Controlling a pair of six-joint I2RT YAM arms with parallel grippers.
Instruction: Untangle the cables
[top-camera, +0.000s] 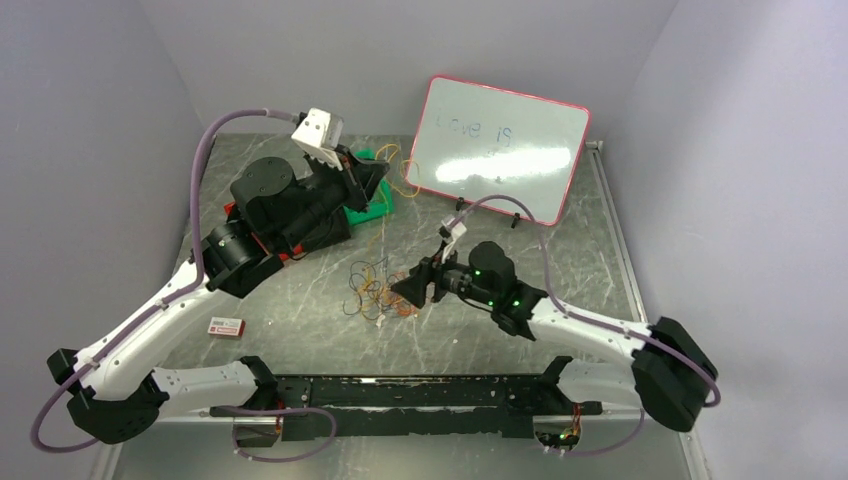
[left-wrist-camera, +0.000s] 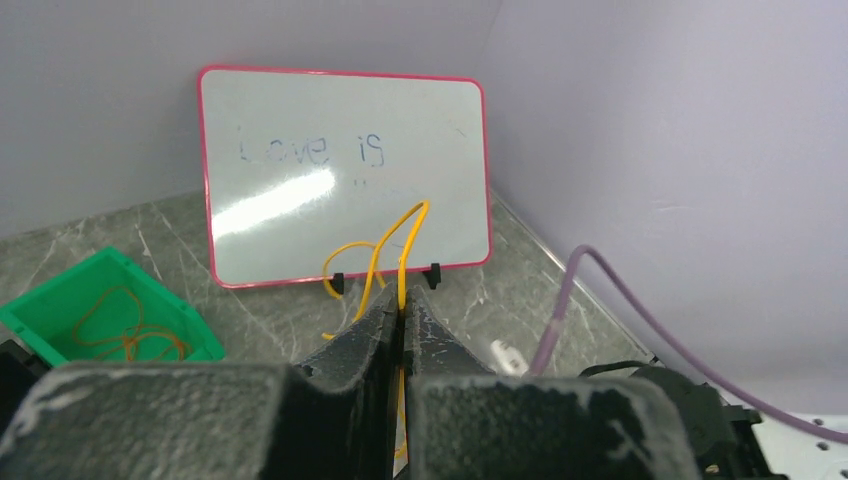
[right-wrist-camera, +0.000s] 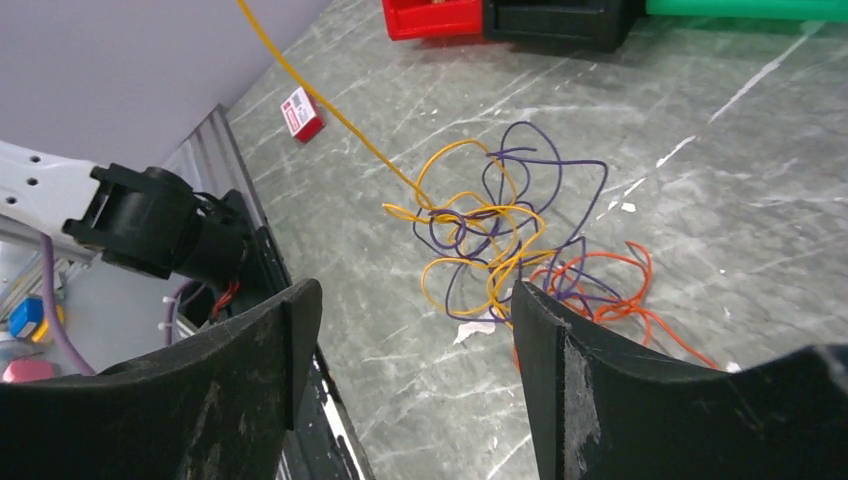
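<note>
The cables lie in a tangle (top-camera: 372, 290) of yellow, orange and dark purple strands at mid table, also seen in the right wrist view (right-wrist-camera: 500, 235). My left gripper (top-camera: 378, 178) is raised above the green bin (top-camera: 383, 203) and is shut on a yellow cable (left-wrist-camera: 405, 235). This cable loops above the fingertips and runs taut (right-wrist-camera: 300, 82) down into the tangle. My right gripper (top-camera: 408, 290) is open and empty, low over the table just right of the tangle, which lies past its fingertips (right-wrist-camera: 535, 310). An orange cable (left-wrist-camera: 125, 330) lies coiled in the green bin (left-wrist-camera: 60, 300).
A pink-rimmed whiteboard (top-camera: 500, 145) stands at the back right, and in the left wrist view (left-wrist-camera: 340, 170). A small red and white box (top-camera: 226, 326) lies at the front left. A red bin (right-wrist-camera: 430, 15) sits under the left arm.
</note>
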